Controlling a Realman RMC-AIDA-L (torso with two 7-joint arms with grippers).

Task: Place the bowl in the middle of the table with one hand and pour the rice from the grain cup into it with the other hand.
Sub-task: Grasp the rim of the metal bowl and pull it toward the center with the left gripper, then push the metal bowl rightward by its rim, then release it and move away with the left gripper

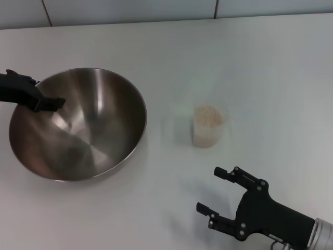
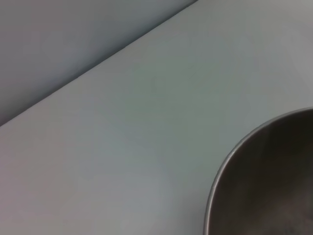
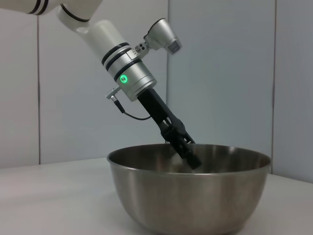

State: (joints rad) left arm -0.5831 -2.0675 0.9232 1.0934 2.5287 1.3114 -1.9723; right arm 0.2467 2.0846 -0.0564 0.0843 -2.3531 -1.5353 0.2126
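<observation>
The steel bowl [image 1: 93, 130] sits on the left part of the white table [image 1: 250, 67]. My left gripper [image 1: 49, 103] reaches over the bowl's left rim, one finger inside, still nearly wide open. The right wrist view shows the same gripper [image 3: 187, 151] dipping into the bowl [image 3: 190, 200] from above. The grain cup [image 1: 208, 133] stands upright to the right of the bowl, filled with rice [image 1: 208, 115]. My right gripper [image 1: 209, 189] hovers open near the table's front edge, in front of the cup and apart from it. The left wrist view catches only the bowl's rim [image 2: 217, 171].
A tiled wall [image 1: 130, 9] runs along the table's far edge. Bare tabletop [image 1: 171, 172] lies between bowl and cup. The left arm's silver wrist [image 3: 129, 73] slants up over the bowl.
</observation>
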